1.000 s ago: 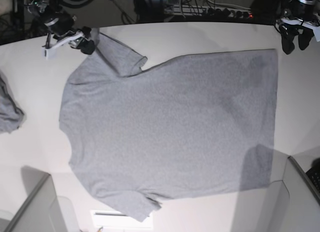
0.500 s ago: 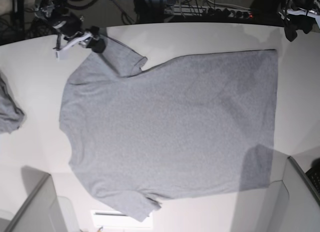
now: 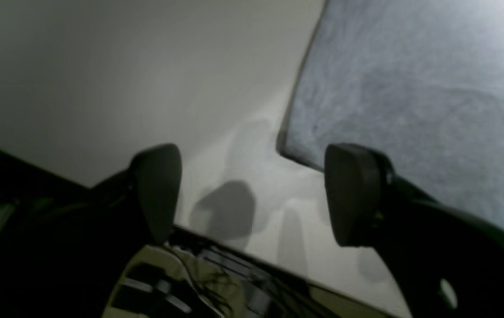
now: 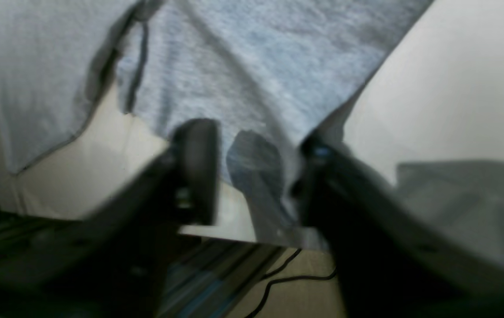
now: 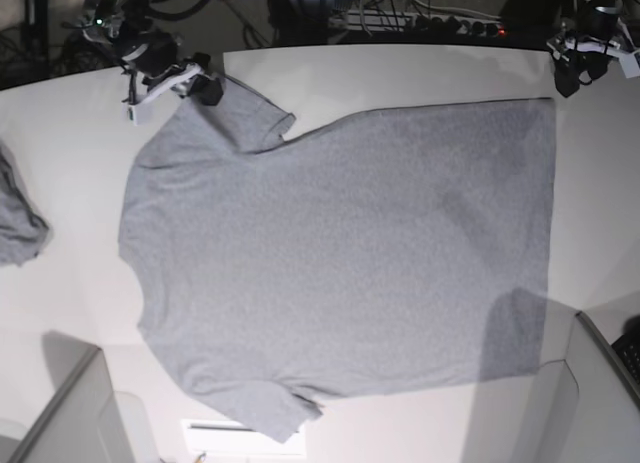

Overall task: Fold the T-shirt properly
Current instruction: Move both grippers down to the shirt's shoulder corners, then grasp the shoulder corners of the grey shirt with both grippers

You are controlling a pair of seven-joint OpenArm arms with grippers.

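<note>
The heather-grey T-shirt (image 5: pixel 340 253) lies spread flat on the white table (image 5: pixel 420 73), plain side up, with the collar end at the left and the hem at the right. My right gripper (image 5: pixel 203 88) is at the far sleeve. In the right wrist view the right gripper (image 4: pixel 256 176) is open, with the sleeve's edge (image 4: pixel 261 145) between its fingers. My left gripper (image 5: pixel 572 75) hovers by the far hem corner. In the left wrist view the left gripper (image 3: pixel 254 194) is open and empty, with the T-shirt's corner (image 3: pixel 285 148) just ahead of it.
A small bunched grey cloth (image 5: pixel 20 223) lies at the table's left edge. Grey panels stand at the near left (image 5: pixel 70 413) and near right (image 5: pixel 600 393). Cables and a power strip (image 5: pixel 450 23) lie beyond the table's far edge.
My right gripper has moved rightwards along the far edge onto the sleeve. My left gripper has shifted a little near the far hem corner. The T-shirt has not moved.
</note>
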